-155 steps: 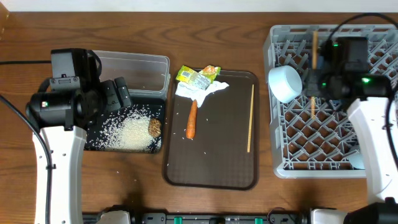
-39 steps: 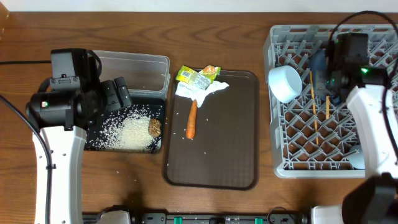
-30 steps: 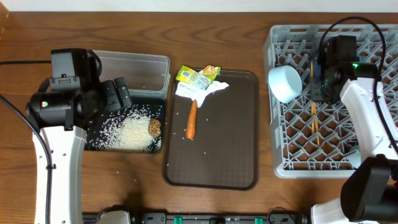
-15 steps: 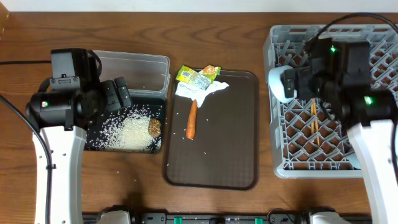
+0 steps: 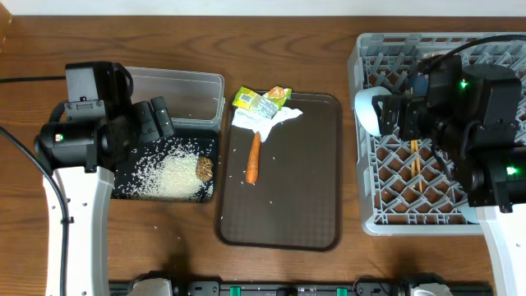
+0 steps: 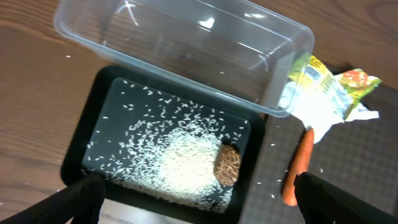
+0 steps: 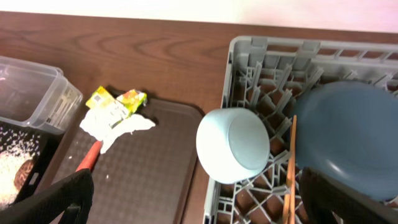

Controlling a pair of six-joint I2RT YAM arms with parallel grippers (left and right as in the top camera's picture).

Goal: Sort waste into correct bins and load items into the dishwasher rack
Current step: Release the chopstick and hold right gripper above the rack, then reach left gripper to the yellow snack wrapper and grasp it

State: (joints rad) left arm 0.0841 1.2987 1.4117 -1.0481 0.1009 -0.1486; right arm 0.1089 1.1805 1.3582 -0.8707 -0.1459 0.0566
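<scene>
The left end effector is released: its fingers stand wide apart with nothing between them, above the far end of the black bin. The bin holds the rice grains and the brown food lump. The clear tub sits just behind it, touching its far edge.

The right end effector is also released and grasps nothing. It hangs over the left part of the dishwasher rack, just beside the white bowl. The bowl leans on its side against the pegs at the rack's left wall. The dark-blue plate stands in the rack to its right. The chopsticks lie on the lattice floor between bowl and plate.

On the dark-brown tray, at the middle of the surface, the carrot lies below the crumpled napkin. The snack wrappers rest at the tray's far edge, touching the napkin.
</scene>
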